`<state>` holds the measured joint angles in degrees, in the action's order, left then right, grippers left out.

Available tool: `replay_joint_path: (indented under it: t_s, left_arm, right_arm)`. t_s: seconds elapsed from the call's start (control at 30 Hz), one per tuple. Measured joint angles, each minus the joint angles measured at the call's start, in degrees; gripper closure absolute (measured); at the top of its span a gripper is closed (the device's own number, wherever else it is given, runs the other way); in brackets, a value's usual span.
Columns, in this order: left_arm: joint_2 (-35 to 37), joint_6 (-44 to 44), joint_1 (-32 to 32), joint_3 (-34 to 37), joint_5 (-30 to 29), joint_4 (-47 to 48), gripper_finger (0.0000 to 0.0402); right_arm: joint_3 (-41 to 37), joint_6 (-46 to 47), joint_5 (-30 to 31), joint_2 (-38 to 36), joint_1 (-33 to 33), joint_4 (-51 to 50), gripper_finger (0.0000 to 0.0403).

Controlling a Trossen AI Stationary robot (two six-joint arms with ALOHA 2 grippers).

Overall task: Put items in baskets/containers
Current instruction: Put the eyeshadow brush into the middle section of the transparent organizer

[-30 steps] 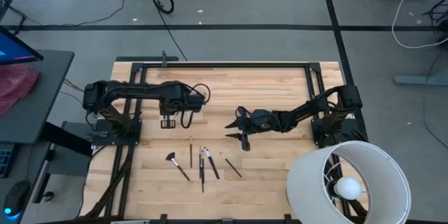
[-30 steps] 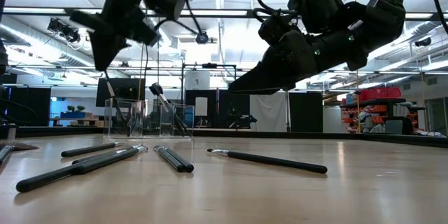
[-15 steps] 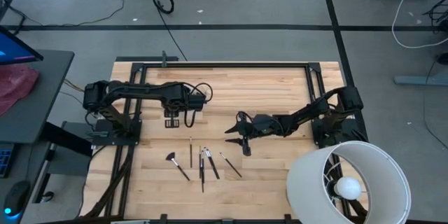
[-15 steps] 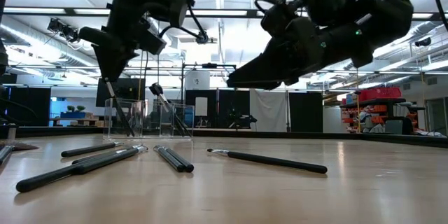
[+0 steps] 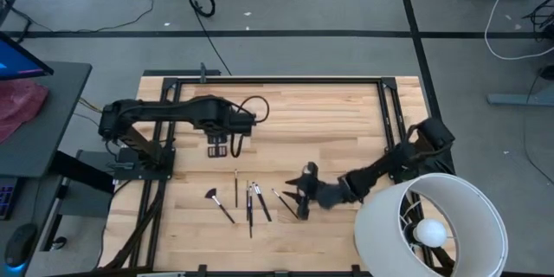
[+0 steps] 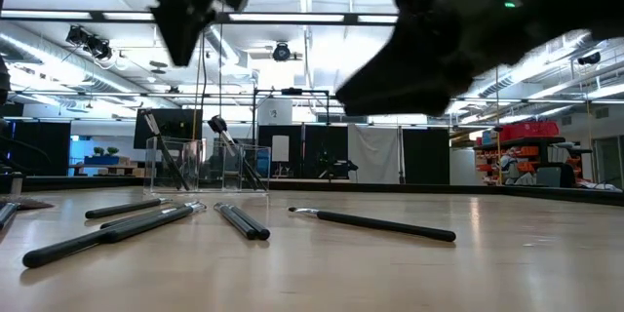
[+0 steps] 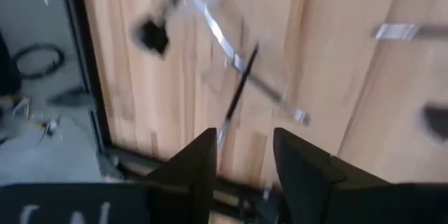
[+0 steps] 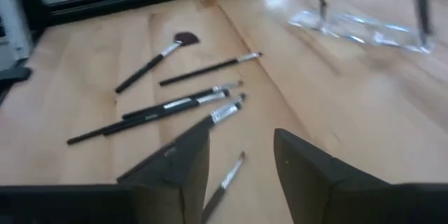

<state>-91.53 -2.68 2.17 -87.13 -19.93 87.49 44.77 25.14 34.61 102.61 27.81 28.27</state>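
— So where's the risk?
— Right gripper [image 5: 299, 201], open and empty, hangs over the brushes [image 5: 251, 201] near the container [image 5: 216, 148]; it could scatter them.
— Left gripper [image 5: 216, 144]?
— Open, empty, above the container.

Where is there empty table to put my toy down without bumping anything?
The far strip of table, between the black frame and both arms, is bare. So is the wood between the clear container and the right claw. It is crowded near the front, where the brushes lie beside that claw.
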Motion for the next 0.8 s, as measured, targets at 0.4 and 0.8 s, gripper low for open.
replay_joint_path:
  t_s: [0.4,0.8]
  left_arm:
    - [0.23,2.29,-0.49,-5.6,0.01,-7.24,0.0278]
    - [0.24,1.92,-0.5,-5.4,0.03,-7.05,0.0278]
  right_arm:
    - [6.56,3.06,9.41,16.56,4.31,-0.01,0.0238]
    - [8.92,8.17,11.91,21.34,4.0,-0.33,0.0239]
